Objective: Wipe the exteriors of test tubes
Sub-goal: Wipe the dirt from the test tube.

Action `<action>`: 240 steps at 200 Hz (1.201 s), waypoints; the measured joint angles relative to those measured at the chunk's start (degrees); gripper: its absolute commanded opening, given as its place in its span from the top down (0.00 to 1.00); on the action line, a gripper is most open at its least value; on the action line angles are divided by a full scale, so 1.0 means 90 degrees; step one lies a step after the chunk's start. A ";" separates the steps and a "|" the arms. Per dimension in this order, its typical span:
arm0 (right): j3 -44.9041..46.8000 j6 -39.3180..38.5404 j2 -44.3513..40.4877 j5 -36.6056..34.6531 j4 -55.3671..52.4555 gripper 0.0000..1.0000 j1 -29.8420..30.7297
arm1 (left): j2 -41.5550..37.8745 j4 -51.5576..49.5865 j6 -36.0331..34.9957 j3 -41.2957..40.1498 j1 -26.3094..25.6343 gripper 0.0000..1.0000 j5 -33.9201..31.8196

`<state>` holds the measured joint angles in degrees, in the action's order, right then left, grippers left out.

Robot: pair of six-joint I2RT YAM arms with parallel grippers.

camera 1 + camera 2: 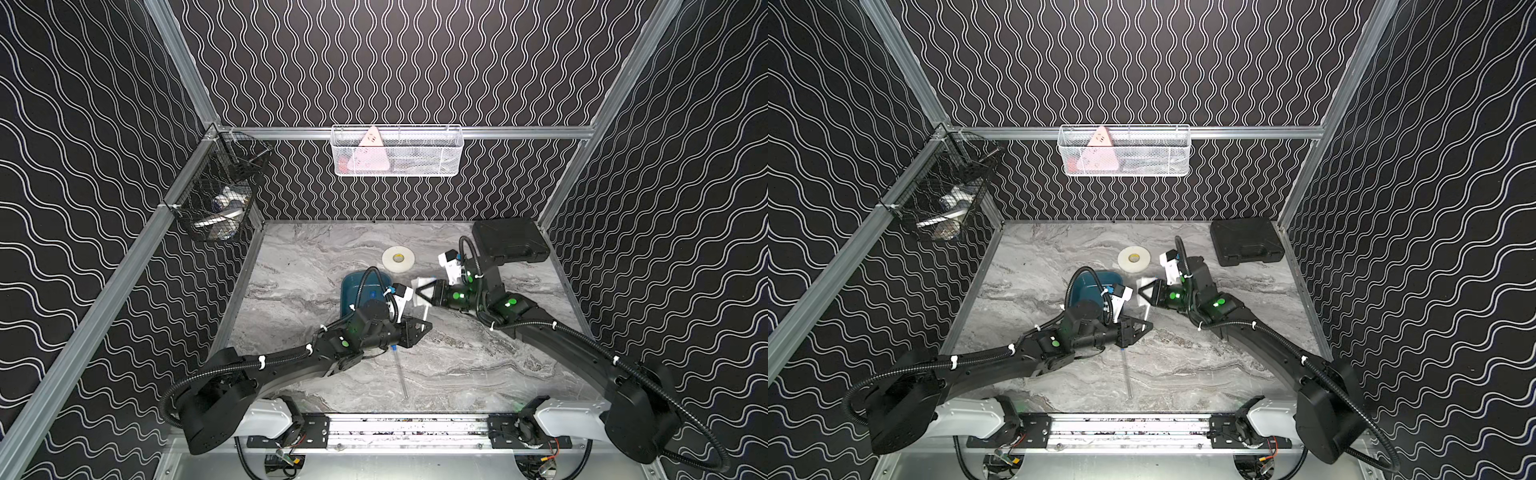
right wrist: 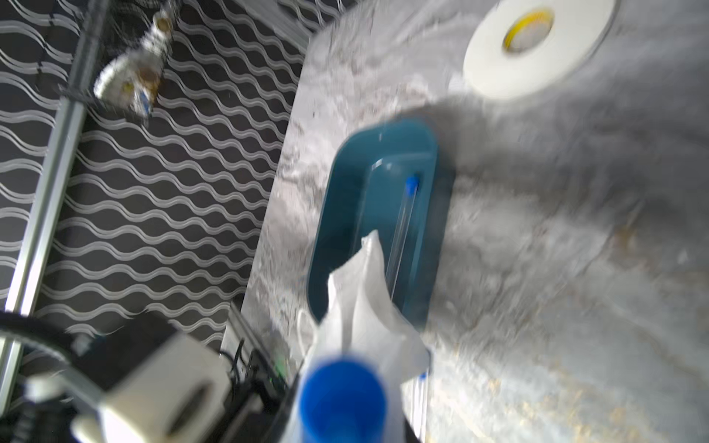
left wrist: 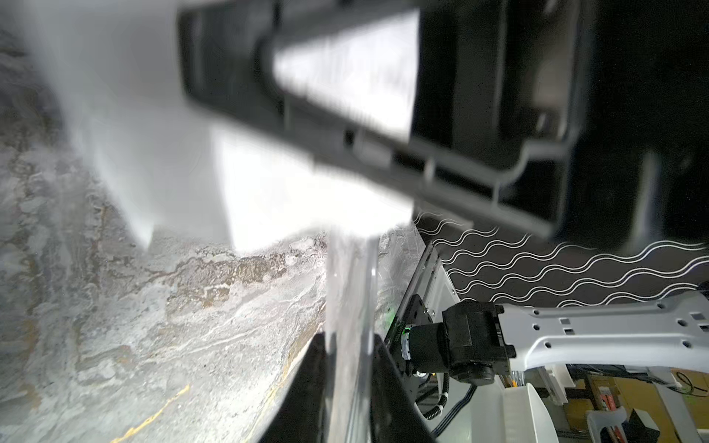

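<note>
Within tissue (image 3: 268, 191), test tube (image 3: 349, 291) partly hidden.

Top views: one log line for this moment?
left gripper: shut on held tube | right gripper: shut on tissue against held tube | tray: tray tube inside | table: loose tube

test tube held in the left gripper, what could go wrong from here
1. The left gripper pinches the held tube while the right gripper clamps the tissue around it. Any sideways pull might bend or crack the tube.
2. A loose tube lies on the table right by the left gripper. A low move could send it rolling toward the front edge.
</note>
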<state>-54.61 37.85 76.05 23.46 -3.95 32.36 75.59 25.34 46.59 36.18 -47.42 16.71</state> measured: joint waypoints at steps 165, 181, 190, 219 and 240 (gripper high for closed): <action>0.0257 0.0204 -0.0131 -0.0039 0.0151 0.80 0.0070 | 0.0155 0.0670 0.0342 -0.0155 0.0279 0.78 0.0265; 0.0012 0.0083 0.0024 0.0053 0.0044 0.80 -0.0056 | 0.0185 0.0743 0.0384 -0.0165 0.0279 0.77 0.0262; -0.0017 0.0029 0.0041 0.0121 0.0036 0.80 -0.0061 | 0.0189 0.0748 0.0403 -0.0165 0.0279 0.78 0.0282; 0.0481 0.0194 -0.0158 0.0333 0.0255 0.80 0.0053 | 0.0177 0.0680 0.0398 -0.0141 0.0279 0.77 0.0306; 0.1122 0.0529 -0.0420 0.0355 0.0435 0.80 0.0355 | 0.0095 0.0466 0.0321 -0.0107 0.0284 0.77 0.0299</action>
<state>-44.51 42.61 72.27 26.65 -0.03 35.55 76.44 29.54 49.47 35.22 -44.86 19.40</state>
